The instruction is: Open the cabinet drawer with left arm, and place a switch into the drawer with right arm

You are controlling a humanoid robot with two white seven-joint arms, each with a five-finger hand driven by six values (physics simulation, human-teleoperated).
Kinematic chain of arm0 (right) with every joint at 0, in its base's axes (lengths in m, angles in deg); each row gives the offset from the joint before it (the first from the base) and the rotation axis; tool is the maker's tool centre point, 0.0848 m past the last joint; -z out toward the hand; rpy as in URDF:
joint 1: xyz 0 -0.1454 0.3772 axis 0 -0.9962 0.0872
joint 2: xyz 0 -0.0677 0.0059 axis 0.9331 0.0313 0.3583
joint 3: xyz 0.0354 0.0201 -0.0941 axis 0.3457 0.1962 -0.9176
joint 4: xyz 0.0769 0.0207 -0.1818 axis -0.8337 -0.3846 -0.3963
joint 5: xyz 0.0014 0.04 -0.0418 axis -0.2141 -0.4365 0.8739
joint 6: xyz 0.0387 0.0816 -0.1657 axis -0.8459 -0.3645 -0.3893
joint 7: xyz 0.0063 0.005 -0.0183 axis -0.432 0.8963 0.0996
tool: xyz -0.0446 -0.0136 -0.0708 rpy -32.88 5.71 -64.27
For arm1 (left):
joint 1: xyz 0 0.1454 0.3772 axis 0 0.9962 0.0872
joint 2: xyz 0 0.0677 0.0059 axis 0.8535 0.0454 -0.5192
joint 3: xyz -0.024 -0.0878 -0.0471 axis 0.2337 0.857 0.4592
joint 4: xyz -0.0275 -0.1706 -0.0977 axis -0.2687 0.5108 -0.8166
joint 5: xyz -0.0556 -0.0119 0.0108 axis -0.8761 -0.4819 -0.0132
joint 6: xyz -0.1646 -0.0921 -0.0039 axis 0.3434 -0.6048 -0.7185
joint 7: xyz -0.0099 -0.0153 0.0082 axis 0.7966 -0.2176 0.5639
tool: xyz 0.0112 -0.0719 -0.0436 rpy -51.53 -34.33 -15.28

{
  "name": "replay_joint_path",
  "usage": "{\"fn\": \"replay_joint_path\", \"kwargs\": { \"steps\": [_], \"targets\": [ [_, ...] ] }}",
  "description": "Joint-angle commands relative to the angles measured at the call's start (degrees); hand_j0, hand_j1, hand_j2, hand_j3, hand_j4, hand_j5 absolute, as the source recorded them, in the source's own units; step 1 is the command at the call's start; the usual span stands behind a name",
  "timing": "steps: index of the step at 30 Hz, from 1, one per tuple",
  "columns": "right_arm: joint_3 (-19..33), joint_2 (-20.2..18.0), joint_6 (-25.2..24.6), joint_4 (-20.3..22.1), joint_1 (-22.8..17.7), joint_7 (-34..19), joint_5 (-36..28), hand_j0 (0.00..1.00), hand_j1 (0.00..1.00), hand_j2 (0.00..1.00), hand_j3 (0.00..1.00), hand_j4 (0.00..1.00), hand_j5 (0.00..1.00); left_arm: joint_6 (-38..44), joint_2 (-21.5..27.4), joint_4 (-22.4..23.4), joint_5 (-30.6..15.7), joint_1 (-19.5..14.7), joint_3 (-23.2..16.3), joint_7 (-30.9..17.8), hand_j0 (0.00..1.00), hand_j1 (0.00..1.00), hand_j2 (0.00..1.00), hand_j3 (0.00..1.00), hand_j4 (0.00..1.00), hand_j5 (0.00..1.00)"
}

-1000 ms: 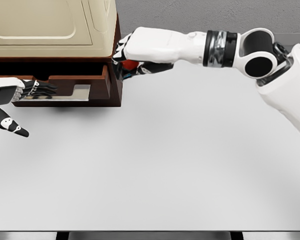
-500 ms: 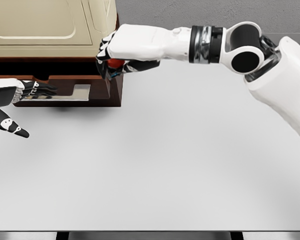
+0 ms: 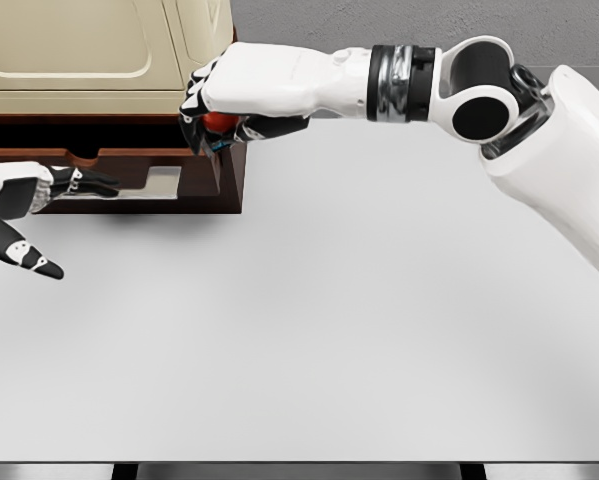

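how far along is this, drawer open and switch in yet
Done: the drawer of the cabinet is pulled out, with the left hand at its front. In hand: the right hand grips the switch, of which only a red part shows, above the drawer's right end. Left: lower it into the drawer and let go; the switch is not inside yet.

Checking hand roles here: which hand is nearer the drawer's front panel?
Left. The left hand has its fingers at the drawer front; the right hand, gripping the switch, hovers above the drawer's right end.
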Motion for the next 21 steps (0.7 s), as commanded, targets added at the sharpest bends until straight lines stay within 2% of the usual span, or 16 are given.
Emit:
{"fn": "replay_joint_path", "kwargs": {
  "steps": [1,7,11,14,21],
  "targets": [
    [0.04,-0.03,-0.13,-0.02,0.00,0.04,-0.19,0.43,0.43,0.43,0.43,0.43,0.43,0.15,0.11,0.54,6.85,0.03,-2.99,-0.30,1.00,1.00,1.00,1.00,1.00,1.00],
    [-0.23,-0.03,-0.21,-0.02,0.00,0.04,-0.27,0.43,0.43,0.43,0.43,0.43,0.43,0.24,0.55,0.54,4.39,2.22,-3.17,-0.30,1.00,1.00,1.00,1.00,1.00,1.00],
    [-0.22,-0.03,-0.57,0.07,0.44,0.04,-0.27,0.43,0.43,0.43,0.43,0.43,0.43,0.41,2.30,0.54,3.07,2.49,-3.26,-0.30,1.00,1.00,1.00,1.00,1.00,1.00],
    [-0.31,0.06,-0.65,0.07,0.53,0.04,-0.27,0.43,0.43,0.43,0.43,0.43,0.43,3.14,2.30,0.54,2.54,2.58,-3.26,-0.30,1.00,1.00,1.00,1.00,1.00,1.00],
    [-1.19,1.20,-2.24,-0.11,1.58,0.04,-0.27,0.43,0.43,0.43,0.43,0.43,0.43,3.66,2.22,0.62,2.28,2.93,-3.26,-0.30,1.00,1.00,1.00,1.00,1.00,1.00]
  ]
}}
